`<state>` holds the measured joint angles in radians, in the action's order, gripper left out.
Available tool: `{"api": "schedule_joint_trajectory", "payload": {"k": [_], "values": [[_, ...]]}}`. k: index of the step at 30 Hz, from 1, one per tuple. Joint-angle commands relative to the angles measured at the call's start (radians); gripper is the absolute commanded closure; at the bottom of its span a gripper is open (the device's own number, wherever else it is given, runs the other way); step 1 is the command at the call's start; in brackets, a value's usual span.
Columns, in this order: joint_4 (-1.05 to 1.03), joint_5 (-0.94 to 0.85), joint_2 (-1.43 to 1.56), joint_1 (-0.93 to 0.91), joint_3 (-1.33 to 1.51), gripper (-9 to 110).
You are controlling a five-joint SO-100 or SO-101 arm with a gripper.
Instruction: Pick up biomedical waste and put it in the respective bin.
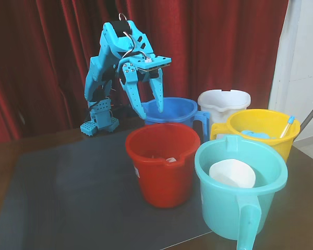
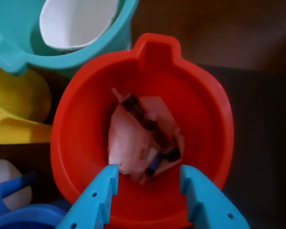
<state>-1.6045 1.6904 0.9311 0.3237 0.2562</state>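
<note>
Gripper [image 1: 153, 112] hanging spread and empty between blue bucket [image 1: 173, 110] and red bucket [image 2: 142, 129]; drop looks done, retreating next.

- Looks like a staged demo corner, not a real lab: red curtain [image 1: 208, 47] backdrop, white wall [image 1: 302, 52] at right.
- Dark surface [image 1: 21, 156] with grey mat [image 1: 68, 198], coloured buckets [image 1: 161, 161] grouped toward its right edge.
</note>
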Motion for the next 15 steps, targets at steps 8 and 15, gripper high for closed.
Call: {"api": "schedule_joint_trajectory", "payload": {"k": [8,15], "values": [[-0.344,-0.087,0.107,-0.002,-0.055,89],[-0.344,-0.278,0.476,-0.017,0.202,102]]}}
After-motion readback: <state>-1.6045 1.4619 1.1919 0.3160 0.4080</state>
